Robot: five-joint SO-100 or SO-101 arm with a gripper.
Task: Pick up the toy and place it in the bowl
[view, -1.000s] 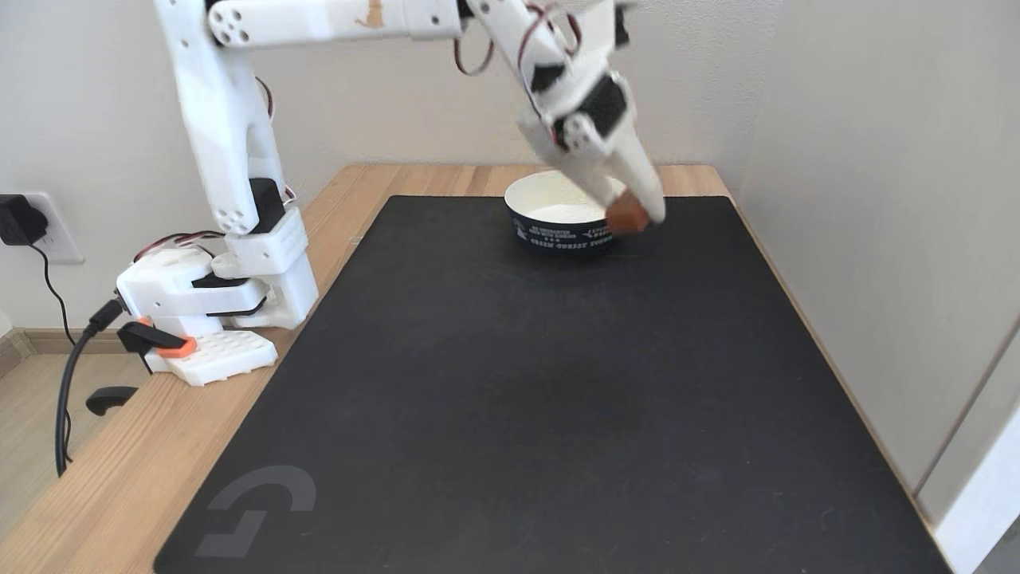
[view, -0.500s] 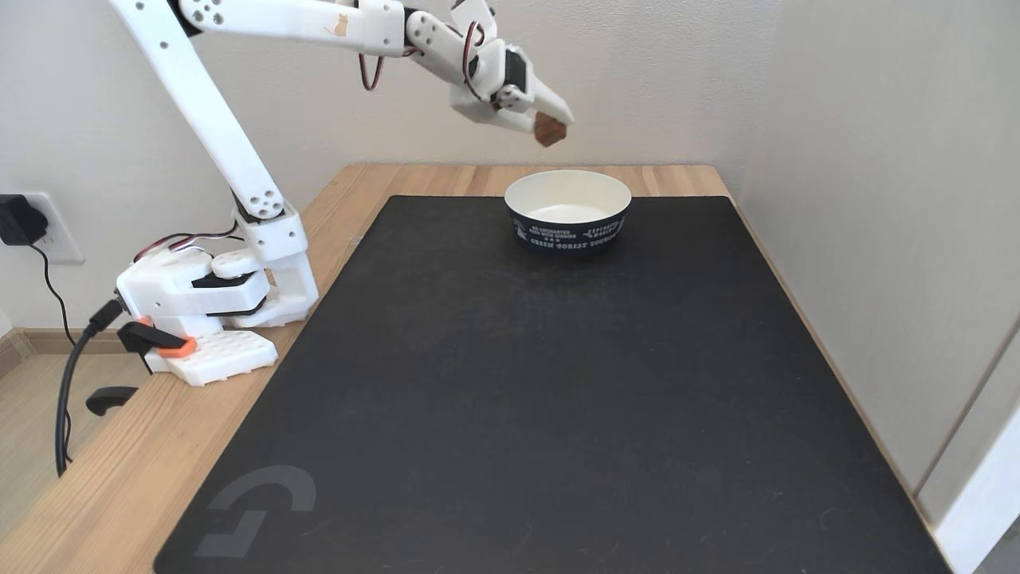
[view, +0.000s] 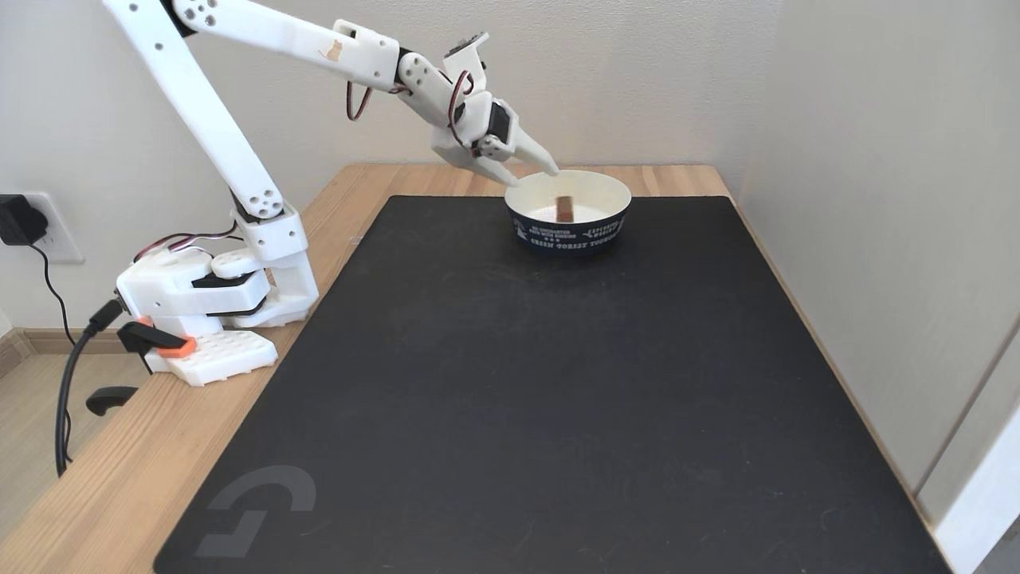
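Half a second earlier the toy (view: pixel 565 209) was clamped at the gripper (view: pixel 535 173) tips, high above the bowl (view: pixel 568 212). Now it is seen inside the bowl, free of the fingers, against the cream inner wall near the bowl's middle. The gripper has been lowered to the bowl's left rear rim, and its jaws are parted by a small gap with nothing held between them.

The toy is shown as a narrow reddish-brown sliver, long axis upright in the fixed view, standing on end or caught mid-fall; which of the two cannot be told. Its embossed face cannot be made out.

The bowl is placed at the far edge of the black mat (view: pixel 550 383), unmoved since the earlier frames. White lettering is printed on its navy outside; "GREEN FOREST" is legible on the lower line, the rest too small to read. A grey angular logo (view: pixel 255 509) is printed on the mat, at the corner farthest from the bowl. A small orange cat-shaped mark (view: pixel 331 51) is seen on the arm's forearm link, up and left of the bowl.
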